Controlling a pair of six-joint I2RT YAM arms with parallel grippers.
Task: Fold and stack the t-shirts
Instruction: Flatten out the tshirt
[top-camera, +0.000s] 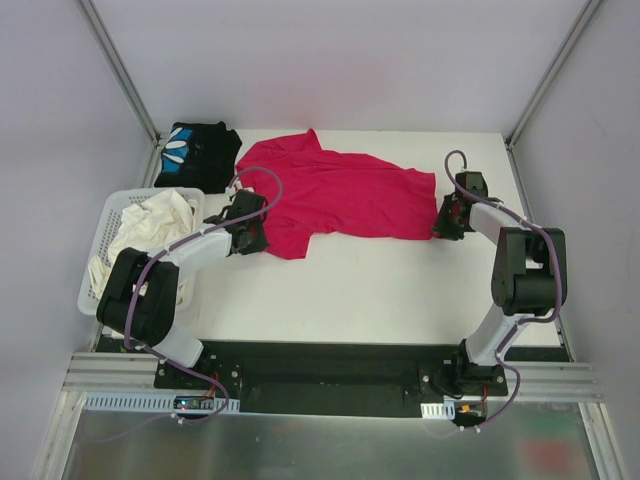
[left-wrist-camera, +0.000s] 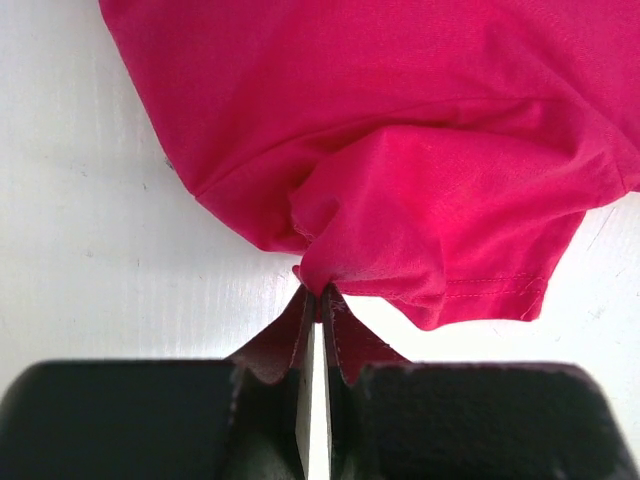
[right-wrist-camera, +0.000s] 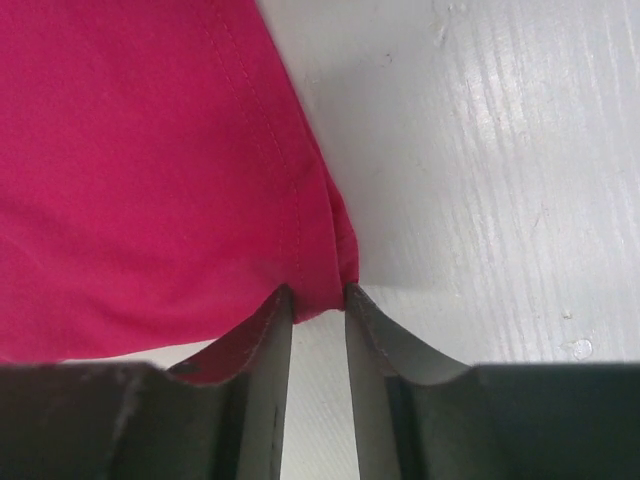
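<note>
The magenta-red t-shirt lies spread on the white surface, in the middle towards the far side, with some wrinkles and one sleeve turned up at the back. The black t-shirt with the blue-and-white print sits as a small bundle at the far left corner, just behind the white lattice basket, which holds pale cloth.

The red shirt is thin, soft cloth; I judge it light and without any stiffness, so it will sag and bunch wherever it is not supported. It is best taken at the stitched hems and corners, one at each side, so that the cloth hangs flat between the two holds and is not dragged into a heap.

The left tool is clenched on a small pinch of the shirt at its near left corner, and the cloth gathers into folds just ahead of the tips. The right tool sits at the right edge of the shirt with the seamed edge between its jaws; the jaws stand a little apart, with bare surface showing between them lower down, so I judge that this hold is not yet firm.

Both arms reach forward and inward with bent elbows, the wrists low over the surface, each tool pointing at its own side of the shirt
</note>
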